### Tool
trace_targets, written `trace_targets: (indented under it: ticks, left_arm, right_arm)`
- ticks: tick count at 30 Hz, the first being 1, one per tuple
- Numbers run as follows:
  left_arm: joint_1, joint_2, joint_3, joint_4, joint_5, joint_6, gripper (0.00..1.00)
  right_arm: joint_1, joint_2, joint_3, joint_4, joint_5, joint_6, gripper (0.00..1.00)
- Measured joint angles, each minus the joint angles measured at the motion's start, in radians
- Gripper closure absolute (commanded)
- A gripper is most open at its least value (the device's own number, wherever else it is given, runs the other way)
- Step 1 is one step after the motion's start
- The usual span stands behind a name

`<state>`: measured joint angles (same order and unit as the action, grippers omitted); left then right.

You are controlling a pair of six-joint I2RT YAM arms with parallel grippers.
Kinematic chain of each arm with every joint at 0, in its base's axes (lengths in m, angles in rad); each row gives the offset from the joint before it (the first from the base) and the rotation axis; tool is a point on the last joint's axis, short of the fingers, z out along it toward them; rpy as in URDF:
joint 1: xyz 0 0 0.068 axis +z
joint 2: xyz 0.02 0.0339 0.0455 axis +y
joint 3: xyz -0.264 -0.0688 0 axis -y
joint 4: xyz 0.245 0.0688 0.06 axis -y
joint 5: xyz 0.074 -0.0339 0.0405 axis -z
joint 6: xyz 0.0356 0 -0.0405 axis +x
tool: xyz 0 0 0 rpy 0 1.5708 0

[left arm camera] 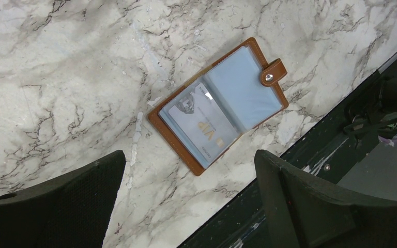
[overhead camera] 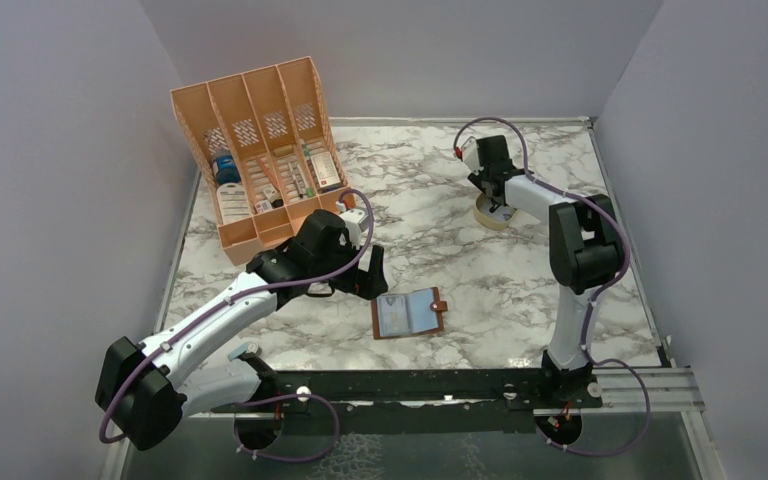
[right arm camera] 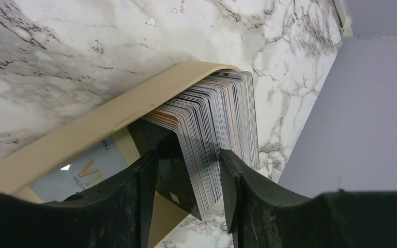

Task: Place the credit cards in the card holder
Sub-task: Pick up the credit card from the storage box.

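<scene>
Right gripper [right arm camera: 188, 155] is straddling a thick stack of credit cards [right arm camera: 222, 108] in the tan stand [right arm camera: 108, 119], far-right part of the worktop [overhead camera: 440, 190], jaws apart, not pinching. Card holder [left arm camera: 219, 103] is lying open near the front edge, right under the spread-apart left gripper [left arm camera: 188, 155].

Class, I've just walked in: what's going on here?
The right gripper reaches into the tan stand, fingers straddling some of the credit cards; a grip isn't certain. The left gripper hovers open close to the card holder, which lies open on the marble table with one card sleeved.
</scene>
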<state>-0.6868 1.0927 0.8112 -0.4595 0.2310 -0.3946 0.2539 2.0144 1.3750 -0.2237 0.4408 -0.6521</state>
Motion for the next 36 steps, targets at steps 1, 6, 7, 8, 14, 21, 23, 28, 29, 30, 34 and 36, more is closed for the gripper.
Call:
trace_targets:
  ticks: [1, 6, 7, 8, 14, 21, 23, 28, 29, 30, 34, 36]
  left_arm:
    - [0.0, 0.0, 0.0, 0.0, 0.0, 0.0, 0.01]
    - [0.0, 0.0, 0.0, 0.0, -0.004, 0.0, 0.01]
    - [0.0, 0.0, 0.0, 0.0, -0.005, 0.0, 0.01]
    - [0.0, 0.0, 0.0, -0.001, -0.007, 0.0, 0.01]
    - [0.004, 0.0, 0.0, -0.002, -0.012, -0.001, 0.01]
    - [0.005, 0.0, 0.0, -0.003, -0.013, -0.001, 0.01]
    - [0.005, 0.0, 0.0, -0.004, -0.013, -0.001, 0.01]
    - [0.005, 0.0, 0.0, -0.006, -0.014, -0.001, 0.01]
    - [0.005, 0.0, 0.0, -0.006, -0.014, -0.001, 0.01]
    - [0.005, 0.0, 0.0, -0.006, -0.014, -0.002, 0.01]
    - [0.006, 0.0, 0.0, -0.006, -0.015, -0.003, 0.01]
    - [0.012, -0.001, 0.0, -0.006, -0.015, -0.003, 0.01]
  right_arm:
    - [0.0, 0.0, 0.0, 0.0, 0.001, 0.0, 0.54]
    - [0.001, 0.0, 0.0, 0.0, 0.001, 0.001, 0.59]
    - [0.001, 0.0, 0.0, 0.0, 0.002, 0.0, 0.59]
    - [0.0, 0.0, 0.002, 0.0, 0.003, 0.0, 0.59]
    - [-0.002, 0.0, 0.018, 0.0, 0.007, 0.002, 0.59]
    - [-0.002, 0.0, 0.025, -0.006, 0.007, 0.014, 0.66]
    - [-0.002, 0.0, 0.025, -0.007, 0.007, 0.018, 0.71]
    - [-0.002, 0.0, 0.025, -0.008, 0.008, 0.021, 0.77]
    - [-0.002, 0.0, 0.026, -0.009, 0.008, 0.021, 0.78]
    - [-0.002, 0.0, 0.029, -0.013, 0.008, 0.023, 0.79]
    - [-0.002, 0.0, 0.06, -0.063, 0.008, 0.045, 0.84]
    - [-0.002, -0.003, 0.07, -0.077, 0.003, 0.06, 0.87]
